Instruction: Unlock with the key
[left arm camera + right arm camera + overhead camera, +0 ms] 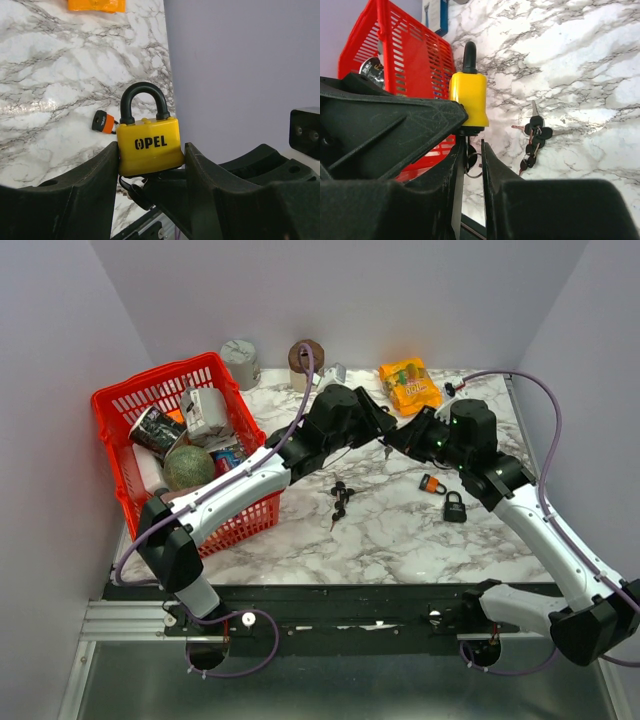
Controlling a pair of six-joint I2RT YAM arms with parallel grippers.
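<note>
two grippers: left end effector clamps yellow padlock, right end effector stands slightly open around its half-hidden key.

A white, grey-veined marble surface stands boxed in by plain pale lilac walls behind and at both sides.
</note>
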